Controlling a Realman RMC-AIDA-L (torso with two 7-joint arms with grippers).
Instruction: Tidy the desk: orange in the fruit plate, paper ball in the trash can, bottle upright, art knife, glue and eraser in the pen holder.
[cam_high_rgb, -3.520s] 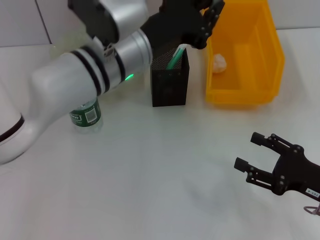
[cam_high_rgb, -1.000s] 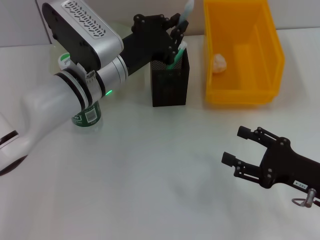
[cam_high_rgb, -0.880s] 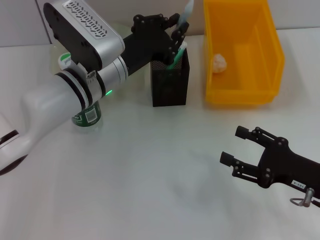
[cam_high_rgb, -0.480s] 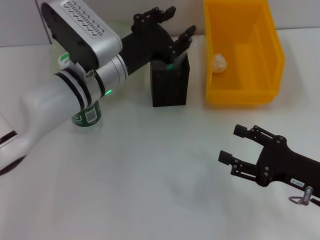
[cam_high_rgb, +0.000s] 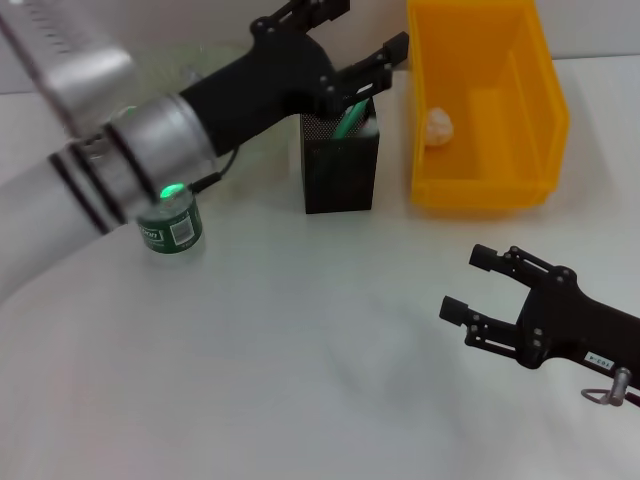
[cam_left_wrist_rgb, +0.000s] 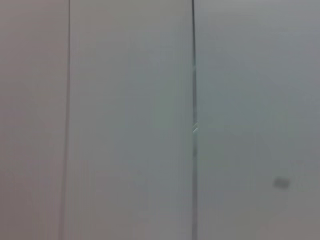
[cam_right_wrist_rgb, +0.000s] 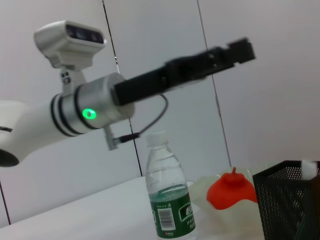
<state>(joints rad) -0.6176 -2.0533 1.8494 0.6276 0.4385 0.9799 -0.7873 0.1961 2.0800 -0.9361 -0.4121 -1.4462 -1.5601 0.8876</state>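
1. Seen from the head camera: white desk filling most of the frame, with a pale wall along the top edge.
2. Reaching from the left edge toward upper centre: left end effector, black, fingers spread wide and holding nothing, hovering just above the pen holder.
3. Standing at upper centre: the pen holder, a black mesh box, with a green-handled item, possibly the art knife, leaning inside it; other contents too hidden to name.
4. Standing upright at centre left, partly behind the left arm: bottle with a green label; in the right wrist view, shown as clear plastic with a white cap.
5. Filling the upper right: yellow trash can, an open bin, with the white paper ball lying on its floor near its left wall.
6. Hovering low over the desk at lower right: right end effector, black, fingers apart and empty, well away from every object.
7. Visible in the right wrist view only: orange resting in a pale fruit plate, between the bottle and the pen holder.
8. Left wrist view: plain grey wall panels only.
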